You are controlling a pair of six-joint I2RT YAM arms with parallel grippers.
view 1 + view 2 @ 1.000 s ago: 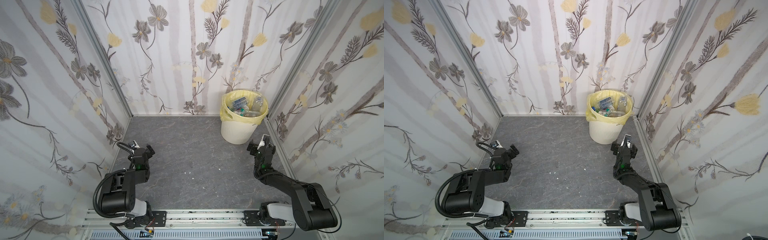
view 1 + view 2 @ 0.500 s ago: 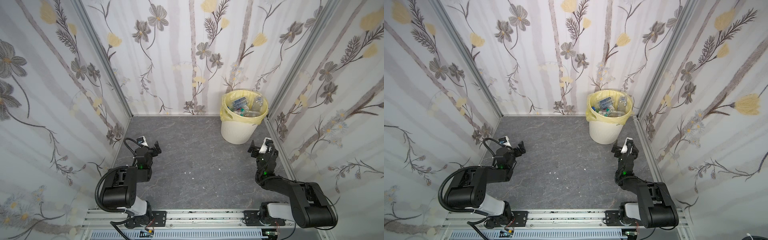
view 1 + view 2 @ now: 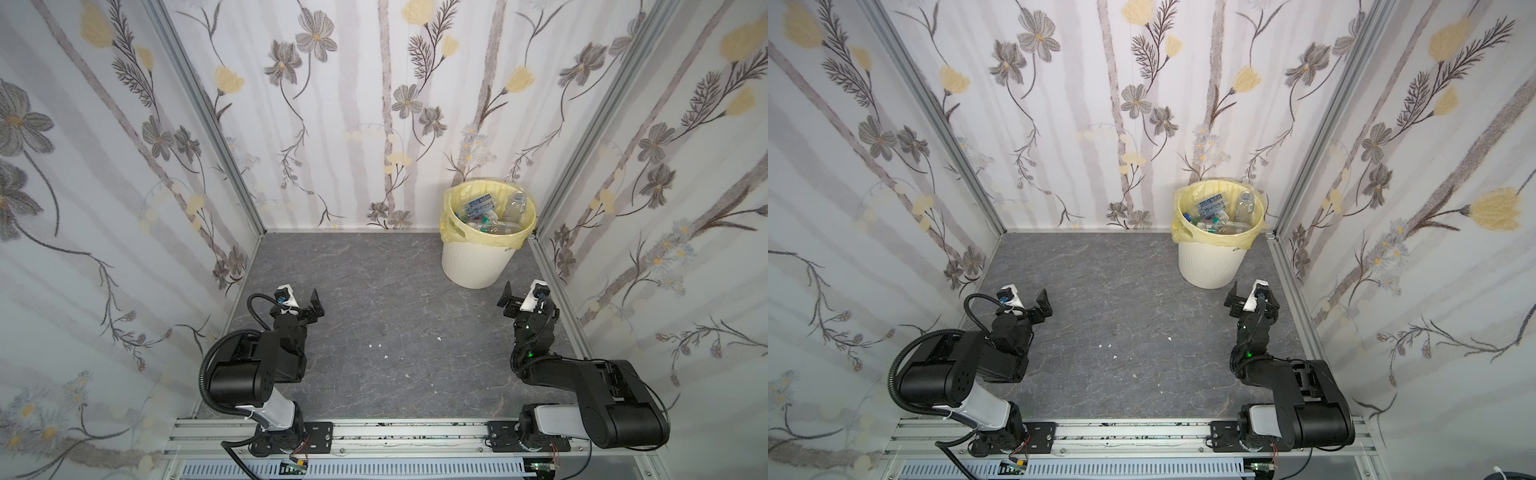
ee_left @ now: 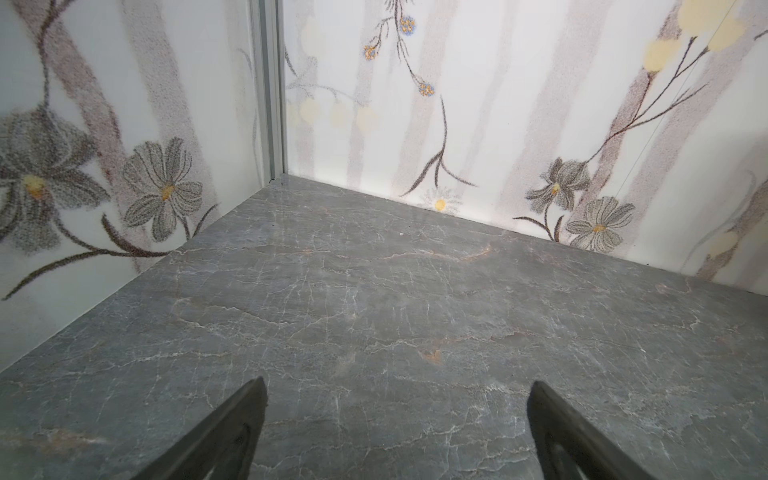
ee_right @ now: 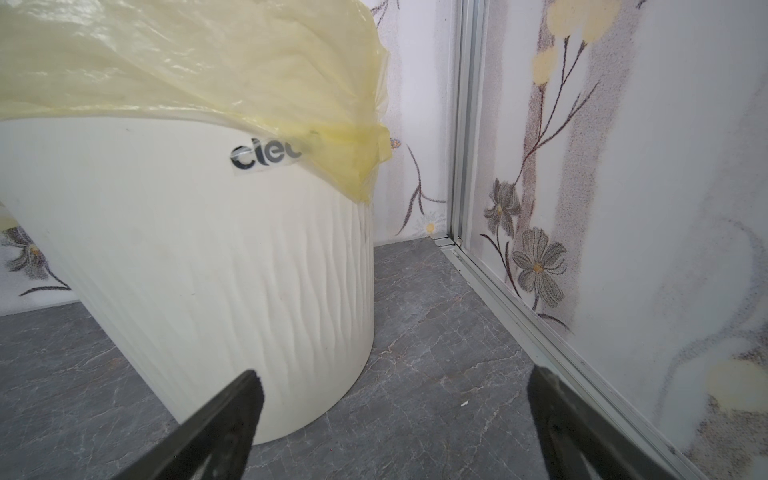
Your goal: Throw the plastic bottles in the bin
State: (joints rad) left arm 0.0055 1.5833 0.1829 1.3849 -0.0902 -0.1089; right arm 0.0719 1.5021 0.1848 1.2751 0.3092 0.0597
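The bin (image 3: pixel 478 262) (image 3: pixel 1208 266) stands at the back right corner, cream-white and ribbed, lined with a pale yellow bag. Several plastic bottles (image 3: pixel 492 216) (image 3: pixel 1219 216) lie piled inside it, clear with blue labels. I see no bottle on the grey floor. My left gripper (image 3: pixel 301 300) (image 3: pixel 1027 301) (image 4: pixel 397 382) hangs low at the left, open and empty over bare floor. My right gripper (image 3: pixel 524 293) (image 3: pixel 1250 293) (image 5: pixel 395 372) is open and empty just in front of the bin (image 5: pixel 208 270), one finger before its base.
Floral-papered walls close in the left, back and right sides, with aluminium posts (image 3: pixel 208 116) at the corners. The right wall's floor rail (image 5: pixel 519 307) runs close beside my right gripper. A few white specks (image 3: pixel 376 345) lie mid-floor. The mounting rail (image 3: pixel 395 432) spans the front.
Both arms have folded lower toward the front rail. The left gripper has shifted a little to the right. Both grippers have stayed open and empty.
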